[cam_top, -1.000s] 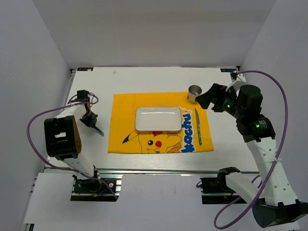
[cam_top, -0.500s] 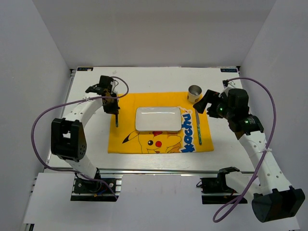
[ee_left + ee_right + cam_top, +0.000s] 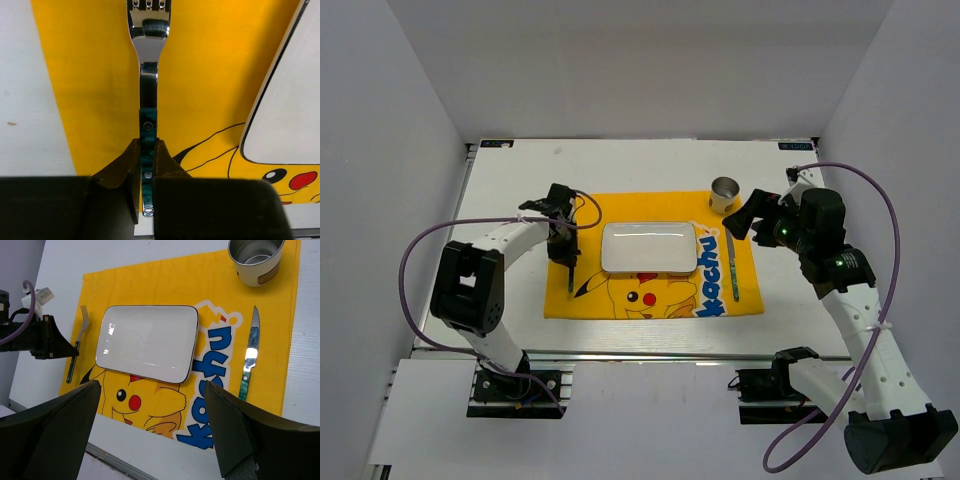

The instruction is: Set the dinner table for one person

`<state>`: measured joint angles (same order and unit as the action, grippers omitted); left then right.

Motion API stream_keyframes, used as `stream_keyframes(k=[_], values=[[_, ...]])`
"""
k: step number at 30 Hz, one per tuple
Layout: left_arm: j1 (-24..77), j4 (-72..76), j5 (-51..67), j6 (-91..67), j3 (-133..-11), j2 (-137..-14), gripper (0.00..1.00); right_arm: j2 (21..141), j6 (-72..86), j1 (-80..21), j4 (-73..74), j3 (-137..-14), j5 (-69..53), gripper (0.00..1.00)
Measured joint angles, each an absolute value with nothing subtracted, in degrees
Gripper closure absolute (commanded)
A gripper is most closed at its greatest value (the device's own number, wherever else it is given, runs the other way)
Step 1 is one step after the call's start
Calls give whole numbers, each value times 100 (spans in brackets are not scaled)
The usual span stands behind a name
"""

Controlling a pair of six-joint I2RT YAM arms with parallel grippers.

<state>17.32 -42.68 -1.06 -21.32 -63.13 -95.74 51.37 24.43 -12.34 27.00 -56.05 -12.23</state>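
Observation:
The white dinner table [image 3: 510, 180] carries a yellow Pikachu placemat [image 3: 580, 215] with a white rectangular plate [image 3: 648, 247] in its middle. My left gripper [image 3: 563, 250] is shut on the green handle of a fork [image 3: 148, 75]. It holds the fork low over the mat's left strip, beside the plate, tines pointing away. I cannot tell whether the fork touches the mat. My right gripper [image 3: 740, 215] is open and empty, above the mat's right part near the cup. In the right wrist view the fork [image 3: 80, 337] lies left of the plate [image 3: 147, 342].
A knife with a green handle [image 3: 732, 262] lies on the mat right of the plate. A metal cup [image 3: 724, 192] stands at the mat's far right corner. A metal rail [image 3: 640, 354] runs along the near table edge. White walls enclose the table.
My left gripper has carried the fork from the bare table at the left onto the mat, then down along the plate's left side. My right arm shifted only a little.

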Motion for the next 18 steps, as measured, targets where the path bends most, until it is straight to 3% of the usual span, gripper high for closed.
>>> stream_keyframes(k=[18], values=[[1946, -3822, -373, -2349, -6158, -9977, 99, 4987, 2287, -1234, 2698, -5603, -1369, 11]])
